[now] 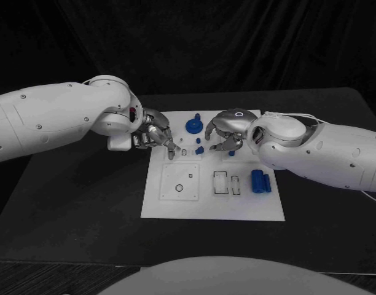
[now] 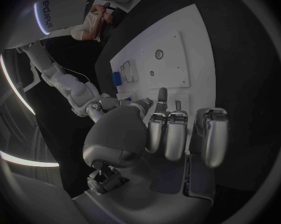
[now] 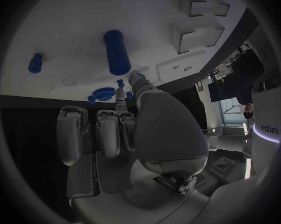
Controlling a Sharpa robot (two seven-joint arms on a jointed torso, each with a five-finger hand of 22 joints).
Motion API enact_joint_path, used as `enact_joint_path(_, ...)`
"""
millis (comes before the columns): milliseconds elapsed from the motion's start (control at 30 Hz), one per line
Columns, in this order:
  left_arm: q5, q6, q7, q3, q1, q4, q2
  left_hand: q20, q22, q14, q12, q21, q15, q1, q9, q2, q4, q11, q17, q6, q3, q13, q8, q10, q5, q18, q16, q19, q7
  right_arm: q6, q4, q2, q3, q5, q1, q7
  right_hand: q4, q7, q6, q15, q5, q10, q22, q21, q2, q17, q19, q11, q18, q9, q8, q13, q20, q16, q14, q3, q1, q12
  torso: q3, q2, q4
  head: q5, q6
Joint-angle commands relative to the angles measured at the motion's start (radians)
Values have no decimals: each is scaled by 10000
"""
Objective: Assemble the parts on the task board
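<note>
In the head view, the white board (image 1: 213,209) lies in the middle of the black tabletop (image 1: 73,209). The left hand (image 1: 155,136) hovers at the board's far left corner, its fingers curled downward toward the board; whether anything is pinched in them cannot be told. The right hand (image 1: 224,136) hangs over the far middle of the board, fingers pointing down, near a small blue peg (image 1: 199,149); whether it holds anything cannot be told here. A blue gear (image 1: 193,126) stands on the far part of the board between the two hands. A blue cylinder (image 1: 259,180) lies near the board's right edge, beside two narrow rectangular slots (image 1: 225,183). A square plate (image 1: 180,182) with a small round hole sits on the board's left half.

In the left wrist view, the left hand (image 2: 172,129) has its fingers folded together over the board (image 2: 178,59), one fingertip (image 2: 162,93) stretched out well above the surface. No part is seen in it.

In the right wrist view, the right hand (image 3: 122,129) is above the board (image 3: 84,25) with its fingers curled in and nothing plainly gripped. The cylinder (image 3: 117,52) lies on the board, the gear (image 3: 103,94) is just beside the fingertips, and the peg (image 3: 35,63) stands well apart.
</note>
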Motion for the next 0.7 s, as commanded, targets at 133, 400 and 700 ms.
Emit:
enact_joint_path(133, 71, 89, 110, 7, -18, 16, 11, 58, 1930, 1057, 25, -67, 82, 88, -16, 2, -65, 69, 2634, 14, 46, 2634, -39, 1044, 59, 135, 26, 291, 51, -241, -98, 15, 9, 395, -59, 946, 97, 37, -27, -45, 437, 1041, 2414, 65, 36, 2155, 721, -59, 87, 190, 375, 2634, -66, 53, 960, 52, 100, 54, 26, 25, 7, -12, -2)
enact_joint_path(400, 71, 92, 115, 7, -18, 17, 22, 58, 1930, 1057, 25, -68, 82, 96, -19, 4, -73, 69, 2634, 19, 53, 2634, -41, 1044, 67, 135, 26, 290, 50, -316, -215, 81, 9, 524, -105, 1142, 132, 109, -313, 1, 576, 1041, 2414, 69, 16, 2154, 719, -6, 86, 72, 221, 2634, -33, 53, 958, 120, 168, 54, 10, 13, -9, -4, -2)
enact_joint_path(700, 71, 121, 102, 7, -20, 9, 29, 58, 1930, 1057, 25, -68, 82, 96, -19, 4, -73, 69, 2634, 19, 53, 2634, -41, 1044, 67, 135, 26, 290, 50, -346, -458, 191, 9, 768, -168, 1401, 128, 61, -412, -4, 753, 1041, 2407, 51, 25, 2141, 706, -27, 92, -119, -1, 2634, -17, 48, 953, 245, 281, 54, 12, 0, -8, 5, -2)
